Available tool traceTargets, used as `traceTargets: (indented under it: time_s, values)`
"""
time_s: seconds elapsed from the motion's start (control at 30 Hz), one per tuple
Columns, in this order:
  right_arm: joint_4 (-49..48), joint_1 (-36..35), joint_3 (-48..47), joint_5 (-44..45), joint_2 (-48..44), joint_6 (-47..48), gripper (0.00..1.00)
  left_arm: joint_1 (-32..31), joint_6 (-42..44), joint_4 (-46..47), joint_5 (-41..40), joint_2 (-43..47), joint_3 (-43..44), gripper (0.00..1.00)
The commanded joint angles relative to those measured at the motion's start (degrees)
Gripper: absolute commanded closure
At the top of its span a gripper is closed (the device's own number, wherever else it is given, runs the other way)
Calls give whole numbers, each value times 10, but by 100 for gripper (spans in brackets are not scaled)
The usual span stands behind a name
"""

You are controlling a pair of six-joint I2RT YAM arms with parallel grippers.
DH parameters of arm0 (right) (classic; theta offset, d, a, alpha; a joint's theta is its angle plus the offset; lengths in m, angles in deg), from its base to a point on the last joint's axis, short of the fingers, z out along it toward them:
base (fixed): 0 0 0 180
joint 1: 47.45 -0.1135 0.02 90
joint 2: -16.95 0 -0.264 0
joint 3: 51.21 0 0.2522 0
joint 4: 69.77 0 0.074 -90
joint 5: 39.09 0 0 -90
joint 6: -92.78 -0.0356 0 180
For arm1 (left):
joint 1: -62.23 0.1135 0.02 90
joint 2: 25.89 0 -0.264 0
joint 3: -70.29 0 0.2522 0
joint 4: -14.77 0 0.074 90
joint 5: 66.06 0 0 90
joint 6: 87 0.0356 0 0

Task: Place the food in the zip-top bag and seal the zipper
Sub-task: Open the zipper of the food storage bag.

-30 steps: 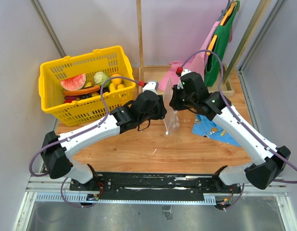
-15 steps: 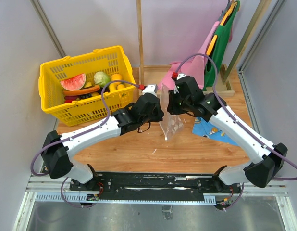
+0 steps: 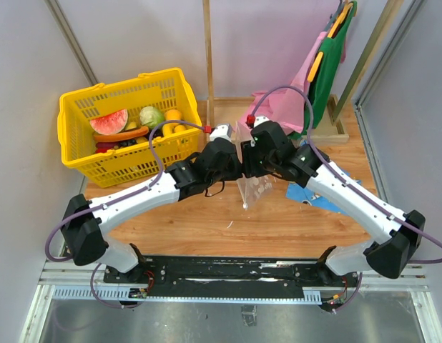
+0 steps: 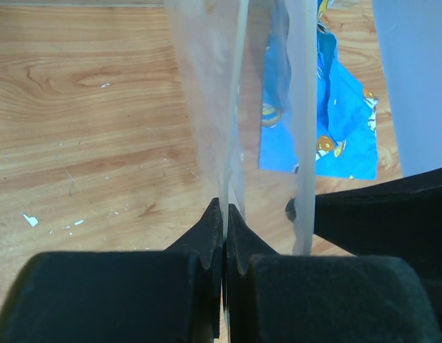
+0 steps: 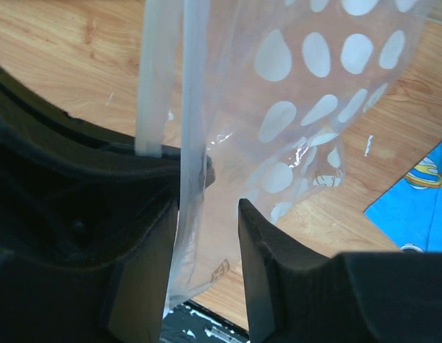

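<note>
1. Since a second ago, the right gripper is seen brought leftwards until it sits just beside the left gripper. The zip-top bag stays with the left gripper. The yellow basket is left where it was.
2. The left gripper's fingers are clenched on a thin film edge at the bag's mouth, with no gap between the pads.
3. The right gripper's fingers are held spread. A fold of the bag hangs between them and is laid against one pad, so it is not pinched as far as can be seen.
4. The bag is hung upright between the two grippers above the wooden table. Whether its bottom touches the wood cannot be told. The two strips of the zipper are shown parted, so the mouth is unsealed. Nothing is seen inside the bag.
5. The food is all kept in the basket, well apart at the left rear. A watermelon slice and a green round piece are visible on top.
6. A blue cloth is left lying beside the bag.
7. The task is judged barely begun. The bag is held up and opened, while loading and sealing are not yet done.
</note>
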Motion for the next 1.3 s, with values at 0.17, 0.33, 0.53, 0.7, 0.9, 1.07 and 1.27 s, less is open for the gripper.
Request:
traceTargets:
  time_s: [0.17,0.33,0.53,0.7,0.9,1.07,1.27]
  values:
    - [-4,-10,42,108,-12,9,75,4,-12,-16,-22,32,15,100]
    - [-6,-4,40,174,-39,54,99,5,-5,-62,-26,32,32,100]
    - [-6,30,39,236,-82,98,99,4,0,-123,-43,39,42,100]
    - [-6,53,44,247,-115,120,99,5,-2,-163,-69,45,48,100]
    - [-18,71,78,250,-146,119,99,5,21,-185,-86,49,43,100]
    - [-45,73,83,170,-131,124,99,5,80,-118,-27,54,28,99]
    - [8,72,27,124,-63,113,99,5,153,-62,18,43,26,84]
